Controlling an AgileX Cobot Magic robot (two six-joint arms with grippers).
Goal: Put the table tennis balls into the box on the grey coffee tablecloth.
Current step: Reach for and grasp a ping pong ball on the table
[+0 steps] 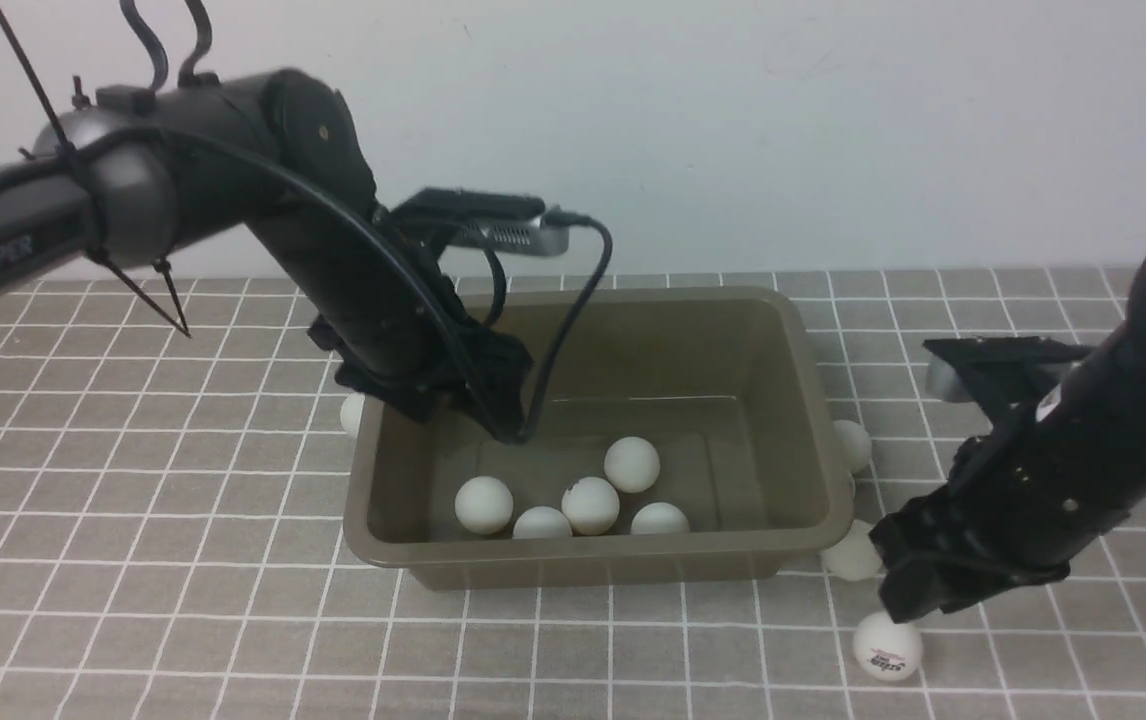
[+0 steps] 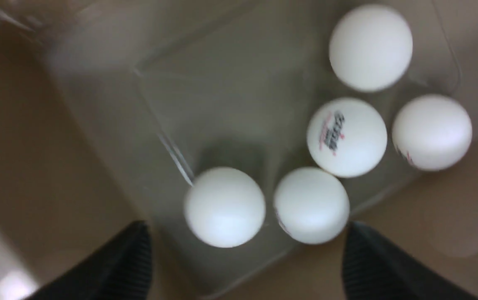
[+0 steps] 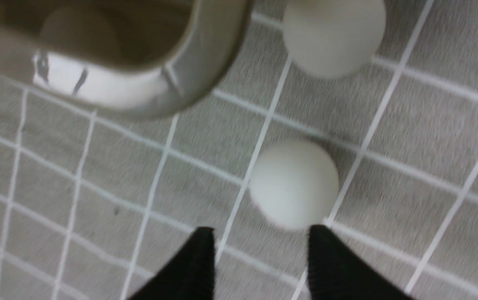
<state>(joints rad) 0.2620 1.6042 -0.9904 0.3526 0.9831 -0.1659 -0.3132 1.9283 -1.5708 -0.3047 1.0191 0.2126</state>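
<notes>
Firstly, front view: box (image 1: 803, 330) on the grey coffee tablecloth (image 1: 133, 560), with five table tennis balls (image 1: 590, 505) on its floor. The left gripper (image 1: 498, 415) is dipped into the box's left rear. The right gripper (image 1: 918, 595) is low over the cloth, off the box's right front corner. Loose outside: logo ball (image 1: 888, 647) just in front of the right gripper's tips; corner ball (image 1: 853, 555) close against the box wall; right-wall ball (image 1: 851, 445); left-wall ball (image 1: 353, 413), half hidden by the box. Next, left wrist view: jaws spread wide with nothing between them, and the five balls lie on the box floor beyond. Lastly, right wrist view: jaws parted and empty. The nearest ball (image 3: 294, 183) lies on the cloth just ahead of the tips, set slightly toward one finger rather than centred and well clear of the box corner. A farther ball (image 3: 333, 37) lies beyond it. Judgement: the right arm is the nearer. A round ball offers no axis to align, so the next move needs only wider jaws, a small sideways centring and a short advance.
</notes>
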